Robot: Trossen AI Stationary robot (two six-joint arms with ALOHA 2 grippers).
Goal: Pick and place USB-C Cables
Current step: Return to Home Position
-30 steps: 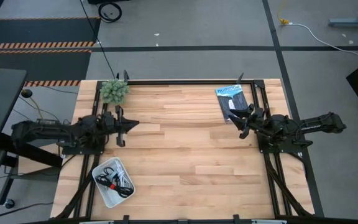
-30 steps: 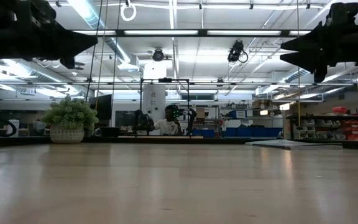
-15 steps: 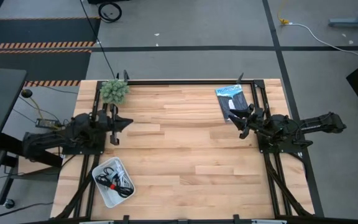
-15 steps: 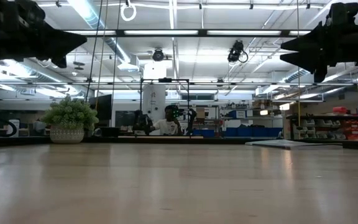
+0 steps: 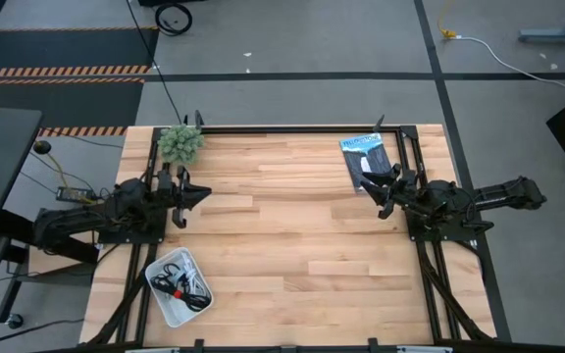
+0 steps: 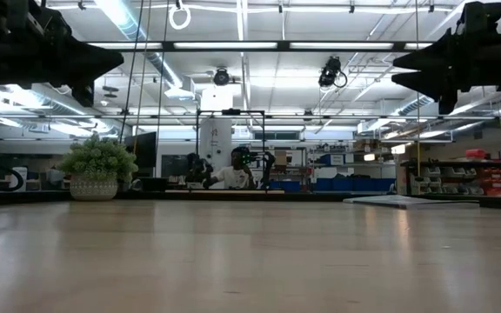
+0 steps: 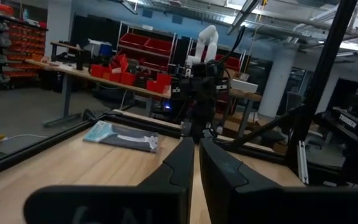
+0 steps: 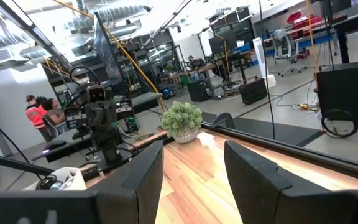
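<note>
The USB-C cables lie coiled together in a white tray near the table's near left corner. Black coils, pale coils and a red tie show among them. My left gripper hangs shut above the table's left side, beyond the tray and touching nothing; its wrist view shows the fingers almost together. My right gripper is open and hangs above the table's right side, with its fingers well apart. In the low view both grippers hang high above the tabletop.
A fuzzy green plant ball in a pot stands at the far left corner. A flat black-and-blue packet lies near the far right corner, just beyond my right gripper. A black frame edges the table. A person sits far behind the table.
My left arm has drawn back toward the table's left edge, taking its gripper a short way left at about the same height. My right arm has kept still. Nothing on the table has moved.
</note>
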